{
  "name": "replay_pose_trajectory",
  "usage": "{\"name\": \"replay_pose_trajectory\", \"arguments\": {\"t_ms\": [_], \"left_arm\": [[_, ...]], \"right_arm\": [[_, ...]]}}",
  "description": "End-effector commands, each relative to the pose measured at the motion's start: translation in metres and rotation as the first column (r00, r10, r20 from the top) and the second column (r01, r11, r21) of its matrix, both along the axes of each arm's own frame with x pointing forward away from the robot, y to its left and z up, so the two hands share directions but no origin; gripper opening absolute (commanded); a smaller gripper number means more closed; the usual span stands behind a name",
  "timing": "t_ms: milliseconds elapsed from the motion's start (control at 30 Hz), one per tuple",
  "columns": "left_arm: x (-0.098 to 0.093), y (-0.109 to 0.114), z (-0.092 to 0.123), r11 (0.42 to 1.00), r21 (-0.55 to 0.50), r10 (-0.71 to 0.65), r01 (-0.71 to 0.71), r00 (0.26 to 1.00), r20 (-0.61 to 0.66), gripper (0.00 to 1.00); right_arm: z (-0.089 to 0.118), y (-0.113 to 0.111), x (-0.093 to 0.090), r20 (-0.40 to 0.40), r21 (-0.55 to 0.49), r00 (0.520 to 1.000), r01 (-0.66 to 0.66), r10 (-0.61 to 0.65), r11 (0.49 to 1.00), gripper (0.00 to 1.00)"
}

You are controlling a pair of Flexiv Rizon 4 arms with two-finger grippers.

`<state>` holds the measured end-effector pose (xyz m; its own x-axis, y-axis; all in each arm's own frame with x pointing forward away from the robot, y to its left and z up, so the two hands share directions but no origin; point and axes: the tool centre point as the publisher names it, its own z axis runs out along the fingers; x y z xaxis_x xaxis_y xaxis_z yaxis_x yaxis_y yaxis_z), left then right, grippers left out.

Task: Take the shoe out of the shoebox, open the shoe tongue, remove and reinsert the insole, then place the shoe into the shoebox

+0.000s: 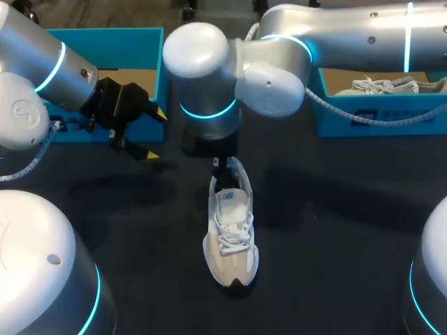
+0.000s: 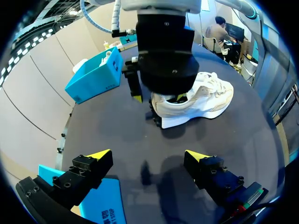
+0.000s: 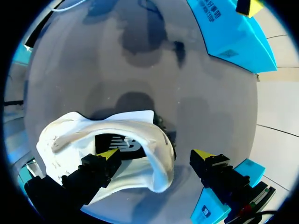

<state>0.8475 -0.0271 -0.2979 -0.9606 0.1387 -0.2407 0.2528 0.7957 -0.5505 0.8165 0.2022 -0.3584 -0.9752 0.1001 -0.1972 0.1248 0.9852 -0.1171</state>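
A cream-white sneaker lies on the dark table in the middle, toe toward the front edge. My right gripper hangs over its heel, open. In the right wrist view one finger sits inside the shoe's mouth above the dark insole, and the other finger is outside the heel wall. My left gripper stands open and empty to the left of the shoe, in front of the left blue shoebox. In the left wrist view the sneaker lies ahead of that gripper, partly behind the right gripper.
A second blue shoebox at the back right holds another pale sneaker. The same box shows past the right gripper in the left wrist view. Bare dark tabletop surrounds the shoe.
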Motion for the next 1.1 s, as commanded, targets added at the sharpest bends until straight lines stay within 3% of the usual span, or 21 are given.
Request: {"name": "replay_pose_trajectory", "arguments": {"t_ms": [33,333,367,467,533,567,833,1100], "left_arm": [[-0.001,0.0,0.0,1.0,0.001,0.0,0.0,1.0,0.001,1.0],[-0.001,0.0,0.0,1.0,0.001,0.0,0.0,1.0,0.001,1.0],[-0.001,0.0,0.0,1.0,0.001,0.0,0.0,1.0,0.001,1.0],[-0.001,0.0,0.0,1.0,0.001,0.0,0.0,1.0,0.001,1.0],[-0.001,0.0,0.0,1.0,0.001,0.0,0.0,1.0,0.001,1.0],[-0.001,0.0,0.0,1.0,0.001,0.0,0.0,1.0,0.001,1.0],[-0.001,0.0,0.0,1.0,0.001,0.0,0.0,1.0,0.001,1.0],[-0.001,0.0,0.0,1.0,0.001,0.0,0.0,1.0,0.001,1.0]], "right_arm": [[-0.012,0.001,0.006,-0.003,0.003,1.0,-0.004,0.004,1.0,1.0],[-0.019,-0.004,0.014,-0.003,0.003,1.0,-0.009,0.009,1.0,1.0],[-0.022,-0.008,0.015,-0.008,0.01,1.0,0.005,-0.004,1.0,0.49],[-0.026,-0.01,0.016,-0.019,0.011,1.0,0.011,-0.011,1.0,0.36],[-0.027,-0.01,0.017,-0.028,0.007,1.0,0.015,-0.015,1.0,0.17],[-0.027,-0.01,0.017,-0.028,0.01,0.999,0.016,-0.016,1.0,0.0],[-0.027,-0.009,0.016,-0.027,0.012,0.999,0.022,-0.022,1.0,0.0],[-0.009,-0.013,0.013,-0.001,0.029,0.999,0.038,-0.038,0.999,0.0]]}}
